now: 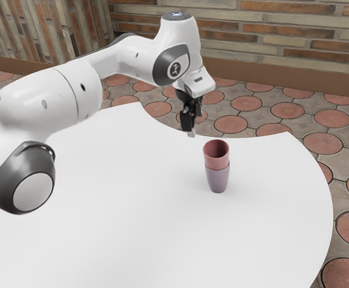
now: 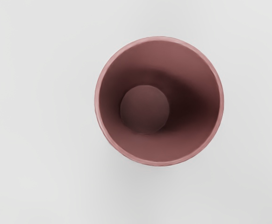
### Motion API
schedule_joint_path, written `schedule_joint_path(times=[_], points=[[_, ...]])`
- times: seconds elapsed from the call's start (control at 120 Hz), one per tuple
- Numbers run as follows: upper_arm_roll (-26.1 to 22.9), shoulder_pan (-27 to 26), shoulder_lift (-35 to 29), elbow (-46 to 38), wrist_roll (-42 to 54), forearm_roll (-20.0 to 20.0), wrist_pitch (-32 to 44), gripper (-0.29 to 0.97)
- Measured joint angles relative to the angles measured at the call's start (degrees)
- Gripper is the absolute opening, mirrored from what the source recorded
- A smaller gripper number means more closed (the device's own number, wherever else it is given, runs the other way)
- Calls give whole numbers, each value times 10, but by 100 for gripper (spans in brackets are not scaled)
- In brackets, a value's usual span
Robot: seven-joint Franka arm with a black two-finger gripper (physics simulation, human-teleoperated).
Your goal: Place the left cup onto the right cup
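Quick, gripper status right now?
Gripper: holds nothing, clear of the pink cup nested in the purple cup; open or closed cannot be told.

Exterior camera, position: beside the arm (image 1: 72, 96) and above table height, near the arm's base (the shoulder looms large at the exterior view's left).
Exterior camera, facing: slanting down across the white table (image 1: 132, 234) toward the tiled floor (image 1: 282, 111) and the brick wall (image 1: 282, 30) behind it.
Exterior camera, nearness: far enough back to take in most of the tabletop, the gripper (image 1: 190, 126) and the stacked cups.
Wrist camera, position: on the hand, above the pink cup (image 2: 159, 100).
Wrist camera, facing: straight down into the cup's mouth, with its inner bottom visible.
Wrist camera, nearness: close, so the cup looks large, with bare table all round it.
Shared ground: the pink cup and the table around it. The exterior view sees the cup side-on, seated in the mauve cup (image 1: 217, 179).
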Motion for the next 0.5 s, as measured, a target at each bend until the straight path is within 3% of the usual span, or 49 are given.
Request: schedule_joint_path(times=[0.5], points=[[5, -11, -103, -72, -41, 62, -75, 68]])
